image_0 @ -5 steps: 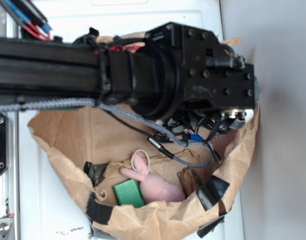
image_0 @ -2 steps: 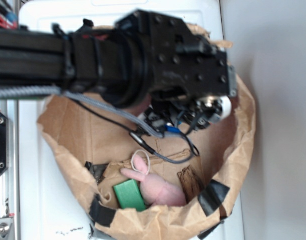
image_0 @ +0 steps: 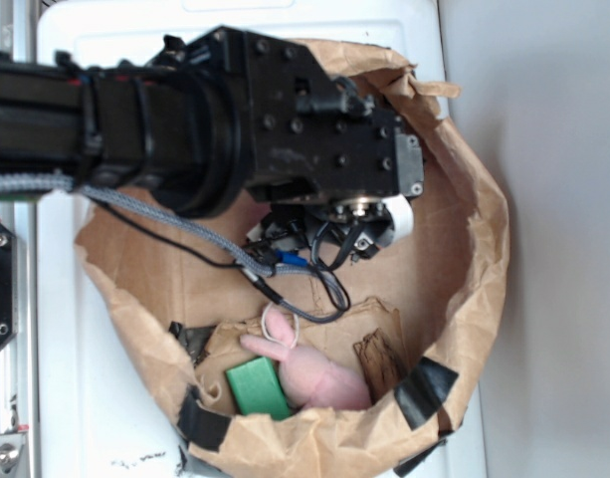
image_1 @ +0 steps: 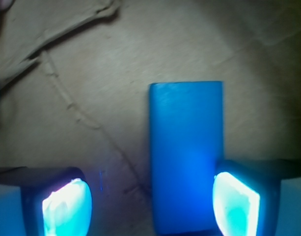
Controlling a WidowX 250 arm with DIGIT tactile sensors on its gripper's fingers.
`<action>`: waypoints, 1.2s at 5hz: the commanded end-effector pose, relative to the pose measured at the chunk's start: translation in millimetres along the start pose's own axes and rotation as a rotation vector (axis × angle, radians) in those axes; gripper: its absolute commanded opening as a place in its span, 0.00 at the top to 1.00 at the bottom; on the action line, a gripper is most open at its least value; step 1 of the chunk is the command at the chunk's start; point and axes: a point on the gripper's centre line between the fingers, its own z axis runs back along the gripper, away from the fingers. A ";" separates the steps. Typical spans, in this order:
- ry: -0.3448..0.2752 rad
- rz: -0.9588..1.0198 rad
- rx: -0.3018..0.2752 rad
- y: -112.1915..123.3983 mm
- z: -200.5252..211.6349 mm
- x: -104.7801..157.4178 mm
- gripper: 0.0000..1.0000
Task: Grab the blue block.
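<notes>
- I worked inside a brown paper bag patched with black tape, standing on a white counter.
- Well apart from my fingers, toward the near rim of the bag, lay a pink plush rabbit with a green block touching its side; neither lay in my way.
- A grey braided cable and thinner black wires hung from my arm over the bag floor.
- My fingers stood spread wide and released, gripping nothing.
- The blue block lay flat on the creased paper floor between my fingers, lengthwise along them, far closer to one pad than to the other.
- Whether that nearer pad touched the block I could not tell; it overlapped the block's edge in the wrist view.
- Bare paper showed between the block and the farther pad.
- In the exterior view my own black wrist housing covered my fingers and the blue block entirely.
- The wrist view cut off both pads and the block's near end at the picture's lower edge, and the pads glared bright cyan, so their surfaces were hard to read.
</notes>
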 end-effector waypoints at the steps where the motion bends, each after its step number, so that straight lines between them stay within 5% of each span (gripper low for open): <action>1: -0.003 0.080 0.087 13.1 -9.3 22.5 1.00; 4: -0.097 0.081 0.065 -12.5 82.0 7.8 1.00; 6: -0.074 0.100 0.075 -26.7 111.4 5.8 1.00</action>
